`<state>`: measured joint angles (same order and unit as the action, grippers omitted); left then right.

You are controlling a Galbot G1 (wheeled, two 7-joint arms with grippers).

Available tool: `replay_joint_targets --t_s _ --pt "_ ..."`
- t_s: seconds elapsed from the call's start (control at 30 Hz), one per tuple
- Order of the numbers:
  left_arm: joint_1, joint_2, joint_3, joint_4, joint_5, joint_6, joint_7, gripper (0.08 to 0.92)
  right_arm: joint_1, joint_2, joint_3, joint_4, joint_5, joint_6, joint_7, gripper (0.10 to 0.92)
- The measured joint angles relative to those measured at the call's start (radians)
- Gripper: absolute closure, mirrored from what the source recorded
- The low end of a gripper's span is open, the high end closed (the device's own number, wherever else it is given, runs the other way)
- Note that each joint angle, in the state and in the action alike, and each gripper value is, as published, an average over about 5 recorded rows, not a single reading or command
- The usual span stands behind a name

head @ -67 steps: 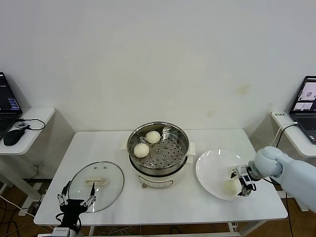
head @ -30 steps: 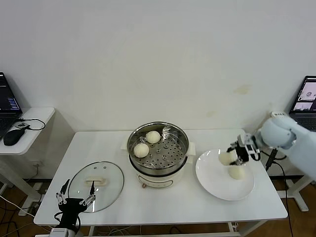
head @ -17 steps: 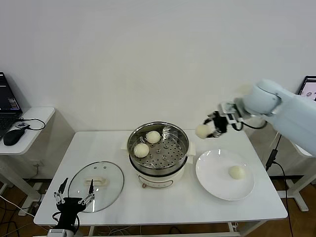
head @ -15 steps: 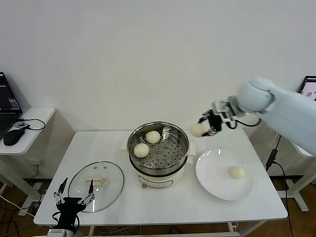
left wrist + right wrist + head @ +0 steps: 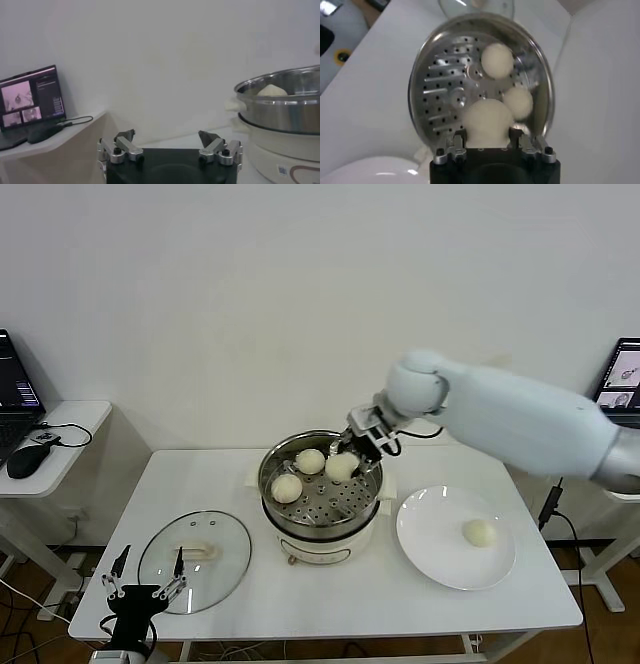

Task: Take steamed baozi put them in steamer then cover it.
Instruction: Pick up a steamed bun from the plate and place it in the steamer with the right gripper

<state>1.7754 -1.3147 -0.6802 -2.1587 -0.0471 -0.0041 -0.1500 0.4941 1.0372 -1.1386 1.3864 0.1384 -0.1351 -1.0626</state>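
Roughly half done: two baozi [image 5: 297, 474] sit on the perforated tray of the steamer [image 5: 320, 484], at about 9 and 11 o'clock of the tray in the head view. A third bun [image 5: 341, 466] is pinched in the right gripper [image 5: 352, 456], jaws pressed onto its sides, hanging over the tray at about 2 o'clock, inside the rim line but not set down as far as I can tell. Right wrist view confirms: held bun [image 5: 487, 120] between the fingers, the other two beyond it on the tray.

Fourth bun [image 5: 480, 532] is alone on the white plate [image 5: 430, 544], at 3 o'clock from the steamer.

The cover [image 5: 195, 556] lies flat on the table at 8 o'clock from the steamer, handle up, not on the pot.

Left gripper [image 5: 138, 592] is parked just beside the cover's near edge, jaws spread, empty.

Left to do: release this bun, fetch the last one, lid on.
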Motion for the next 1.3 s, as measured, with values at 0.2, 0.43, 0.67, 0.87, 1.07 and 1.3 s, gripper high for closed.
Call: replay_joint_targets --t_s 0.2,0.43,0.67,0.87,1.07,1.3 --pt "-0.007 -0.006 0.002 0.010 0.000 -0.001 -0.003 0.177 -0.011 0.066 -0.042 -0.032 -0.053 0.108 0.005 0.482" --pt "-0.011 -0.008 0.003 0.019 -0.006 -0.005 -0.006 0.177 -0.017 0.120 -0.078 -0.061 -0.127 0.225 0.014 0.477" --pt "-0.013 -0.007 0.003 0.028 -0.010 -0.010 -0.009 0.177 -0.021 0.144 -0.104 -0.068 -0.161 0.289 0.006 0.474" --pt "-0.017 -0.006 0.006 0.035 -0.012 -0.013 -0.011 0.177 -0.028 0.150 -0.121 -0.069 -0.177 0.315 -0.003 0.439" --pt "-0.020 -0.004 0.007 0.040 -0.014 -0.013 -0.011 0.177 -0.028 0.147 -0.125 -0.064 -0.178 0.326 0.001 0.295" --pt "-0.021 -0.002 0.006 0.038 -0.015 -0.013 -0.012 0.177 -0.008 0.125 -0.105 -0.054 -0.160 0.319 0.002 0.206"
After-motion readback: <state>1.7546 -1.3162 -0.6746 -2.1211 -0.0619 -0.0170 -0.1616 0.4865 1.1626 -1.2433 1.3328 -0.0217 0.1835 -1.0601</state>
